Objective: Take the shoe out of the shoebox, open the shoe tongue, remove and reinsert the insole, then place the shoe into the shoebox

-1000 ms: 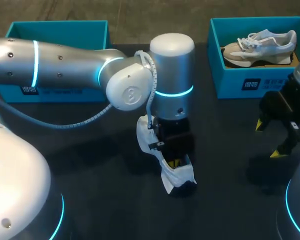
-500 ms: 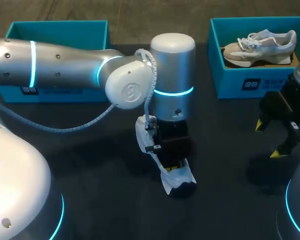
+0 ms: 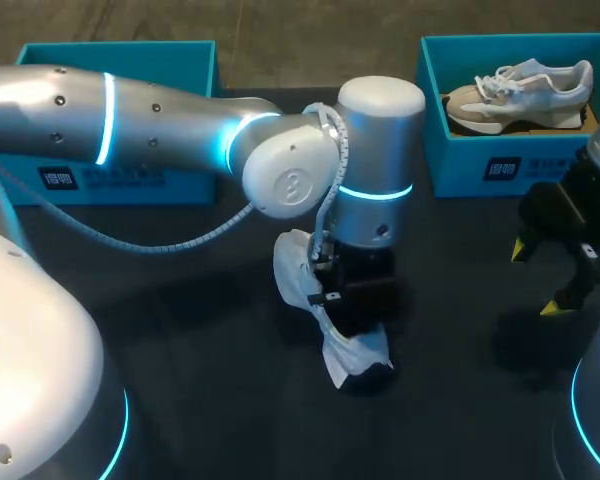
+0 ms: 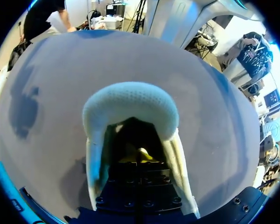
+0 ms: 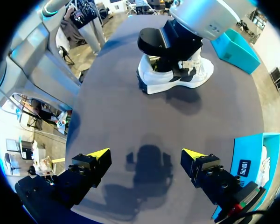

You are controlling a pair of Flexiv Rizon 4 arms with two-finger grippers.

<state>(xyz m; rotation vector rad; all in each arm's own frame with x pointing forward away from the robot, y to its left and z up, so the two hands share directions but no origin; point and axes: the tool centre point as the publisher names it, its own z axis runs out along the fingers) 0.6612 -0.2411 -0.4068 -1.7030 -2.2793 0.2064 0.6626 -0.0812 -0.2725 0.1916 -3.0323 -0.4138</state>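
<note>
A white shoe (image 3: 302, 278) lies on the dark table's middle, heel toward the front edge. My left gripper (image 3: 358, 318) reaches down into its opening, shut, fingertips hidden by the shoe. In the left wrist view the left gripper (image 4: 139, 155) sits deep inside the shoe (image 4: 130, 105), one yellow tip showing; whether it grips anything I cannot tell. My right gripper (image 3: 537, 280) hangs open and empty above the table's right side. In the right wrist view the shoe (image 5: 177, 79) is well ahead of the right gripper (image 5: 147, 156).
A teal shoebox (image 3: 460, 165) at the back right holds a grey and white sneaker (image 3: 520, 90). A second teal box (image 3: 120, 60) stands at the back left behind my left arm. Bare tabletop lies between the shoe and my right gripper.
My left arm's wrist has shifted a little to the right over the shoe, and the shoe has barely moved. The right arm has stayed still.
</note>
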